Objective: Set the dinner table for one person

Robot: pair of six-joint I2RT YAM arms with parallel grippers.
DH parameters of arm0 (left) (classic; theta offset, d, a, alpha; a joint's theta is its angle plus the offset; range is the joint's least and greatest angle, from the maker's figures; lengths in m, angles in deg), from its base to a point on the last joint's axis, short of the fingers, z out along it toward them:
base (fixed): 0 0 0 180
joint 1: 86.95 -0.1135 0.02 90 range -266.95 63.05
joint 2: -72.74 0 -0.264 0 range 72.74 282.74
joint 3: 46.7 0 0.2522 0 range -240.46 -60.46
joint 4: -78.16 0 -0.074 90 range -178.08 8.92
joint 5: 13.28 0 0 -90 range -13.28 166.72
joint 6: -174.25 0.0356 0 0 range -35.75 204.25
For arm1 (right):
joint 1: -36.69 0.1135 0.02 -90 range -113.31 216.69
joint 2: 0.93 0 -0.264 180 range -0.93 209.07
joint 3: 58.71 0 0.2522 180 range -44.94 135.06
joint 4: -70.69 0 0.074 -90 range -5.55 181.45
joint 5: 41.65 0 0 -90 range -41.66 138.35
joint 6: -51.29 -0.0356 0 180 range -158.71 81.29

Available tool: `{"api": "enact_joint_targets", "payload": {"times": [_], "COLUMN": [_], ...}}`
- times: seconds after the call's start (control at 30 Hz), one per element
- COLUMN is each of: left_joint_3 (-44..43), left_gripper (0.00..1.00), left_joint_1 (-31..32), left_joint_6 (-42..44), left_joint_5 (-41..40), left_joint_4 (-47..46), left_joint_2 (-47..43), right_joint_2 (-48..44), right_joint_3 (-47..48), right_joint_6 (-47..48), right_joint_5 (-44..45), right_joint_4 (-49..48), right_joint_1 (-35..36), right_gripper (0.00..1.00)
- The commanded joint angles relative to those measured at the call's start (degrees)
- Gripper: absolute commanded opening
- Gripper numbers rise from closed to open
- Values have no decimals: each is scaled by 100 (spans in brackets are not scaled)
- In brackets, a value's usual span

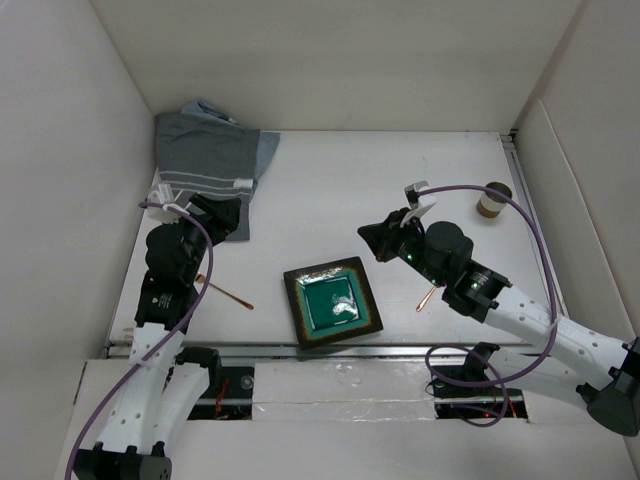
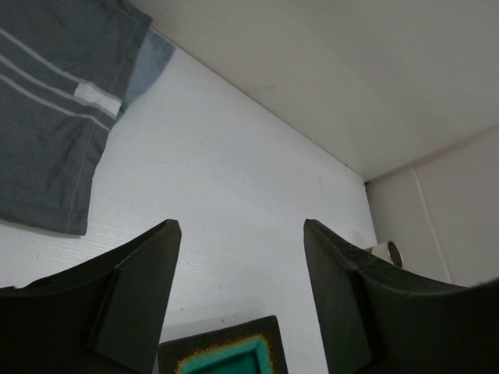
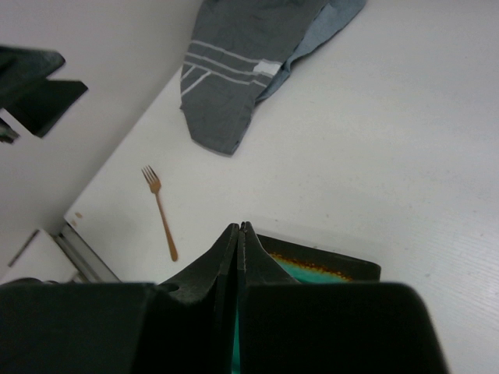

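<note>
Plainly, we see the white table (image 1: 400, 170) filling the space between the white wall panels (image 1: 330, 60), with both arms reaching over it from its near edge. Our left gripper (image 2: 239, 227) is spread wide with nothing between its fingers, close to the grey striped cloth (image 1: 212, 160) bunched in the far left corner. Our right gripper (image 3: 238, 228) is pressed together on nothing we can see, above the far corner of the square green plate (image 1: 332, 302), which lies near the table's front middle. A copper fork (image 3: 160, 210) lies left of the plate, and another copper utensil (image 1: 428, 297) lies to its right, beside the right arm. A small cup (image 1: 493, 199) stands far right.
</note>
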Motion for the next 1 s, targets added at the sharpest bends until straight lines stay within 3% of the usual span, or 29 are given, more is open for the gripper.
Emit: {"api": "enact_joint_targets", "payload": {"times": [0.0,0.03,0.07,0.1,0.17,0.23,0.27,0.3,0.33,0.4,0.47,0.57,0.77,0.97], "left_joint_3": [137,207,346,383,357,348,278,243,190,-29,-327,-592,-1162,-1007], "left_gripper": [59,54,29,17,2,5,14,35,45,60,60,58,56,35], "left_joint_1": [-50,-50,-50,-50,-50,-103,-216,-269,-322,-515,-830,-1253,-1360,-1290], "left_joint_6": [-860,-996,-1032,-1050,-1085,-1259,-1296,-1322,-1470,-1550,-1673,-1753,-1499,-1682], "left_joint_5": [-996,-1233,-1288,-1366,-1752,-2296,-2316,-2351,-2378,-2448,-2309,-1983,-1553,-1121], "left_joint_4": [-590,-713,-949,-1247,-1355,-1452,-1461,-1539,-1540,-1462,-1356,-1162,-1127,-1328], "left_joint_2": [296,411,647,789,1253,1649,1860,2332,2598,3249,3819,4417,5472,5853], "right_joint_2": [234,304,383,523,638,700,718,727,770,832,920,1016,1122,1193], "right_joint_3": [15,51,69,69,51,25,-1,-10,-19,25,130,87,16,104], "right_joint_6": [-62,-115,-141,-142,-142,-176,-203,-212,-177,-133,-124,-89,-107,-54], "right_joint_5": [-317,-404,-475,-580,-791,-783,-757,-722,-678,-608,-537,-633,-642,-432], "right_joint_4": [-309,-283,-300,-335,-406,-406,-414,-406,-414,-397,-283,-264,-344,-291], "right_joint_1": [-83,-83,-83,-83,-83,-83,-31,-31,30,92,92,145,145,145], "right_gripper": [0,0,0,0,0,0,0,0,1,14,32,44,47,46]}}
